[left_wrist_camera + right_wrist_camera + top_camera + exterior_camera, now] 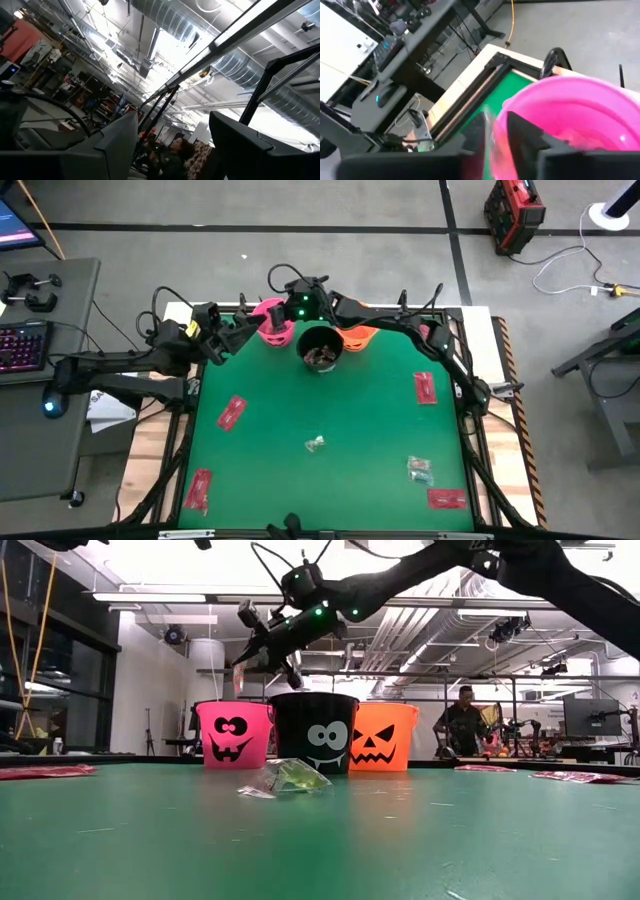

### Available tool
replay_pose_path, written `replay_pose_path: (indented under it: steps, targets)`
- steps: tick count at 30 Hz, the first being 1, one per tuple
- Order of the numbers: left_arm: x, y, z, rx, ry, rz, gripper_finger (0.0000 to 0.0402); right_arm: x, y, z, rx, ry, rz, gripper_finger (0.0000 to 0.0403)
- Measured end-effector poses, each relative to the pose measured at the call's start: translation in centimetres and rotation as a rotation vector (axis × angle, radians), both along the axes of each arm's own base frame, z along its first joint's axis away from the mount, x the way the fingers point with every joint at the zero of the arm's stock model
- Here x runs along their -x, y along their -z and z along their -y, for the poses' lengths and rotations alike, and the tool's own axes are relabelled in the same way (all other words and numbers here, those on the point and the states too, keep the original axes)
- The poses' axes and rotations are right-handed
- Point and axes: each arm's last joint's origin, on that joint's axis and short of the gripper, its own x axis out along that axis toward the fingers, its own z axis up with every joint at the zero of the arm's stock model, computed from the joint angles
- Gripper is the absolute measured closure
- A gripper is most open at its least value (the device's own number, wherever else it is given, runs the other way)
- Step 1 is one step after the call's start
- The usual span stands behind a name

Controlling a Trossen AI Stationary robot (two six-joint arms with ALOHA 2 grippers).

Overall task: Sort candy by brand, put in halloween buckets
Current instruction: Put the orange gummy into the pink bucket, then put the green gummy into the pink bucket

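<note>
green table point(330, 395); pink bucket point(273, 330), black bucket point(320, 348), orange bucket point(358, 336) along its far edge; red packets point(231, 413) and small clear-wrapped candies point(316, 443) scattered nearer

Grey floor point(300, 240), desk point(40, 380), ceiling ducts point(165, 15).

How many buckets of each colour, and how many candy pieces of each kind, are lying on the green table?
Pink bucket: 1
Black bucket: 1
Orange bucket: 1
Red flat packets, for example: 5
Clear and green crinkly pieces, for example: 2
Total: 10. The candy inside the buckets is not counted, because it cannot be separated.
</note>
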Motion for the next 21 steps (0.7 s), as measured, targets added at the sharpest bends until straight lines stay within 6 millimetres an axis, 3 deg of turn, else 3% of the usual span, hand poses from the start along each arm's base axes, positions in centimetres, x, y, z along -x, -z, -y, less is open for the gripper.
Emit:
replay_pose_path:
  steps: [9,16,21]
  targets:
    - [0.0,0.0,0.0,-0.001,0.003,-0.003,0.0165,0.9,-1.4,0.1,0.036,-0.088,-0.027,0.0169]
    - [-0.1,0.1,0.1,-0.013,0.033,-0.02,0.0165,5.7,-5.1,-0.4,0.135,-0.224,-0.307,0.0151]
    - [-0.3,0.6,0.2,-0.012,0.053,-0.068,0.0166,9.6,-6.7,-4.4,0.207,-0.373,-0.641,0.0151]
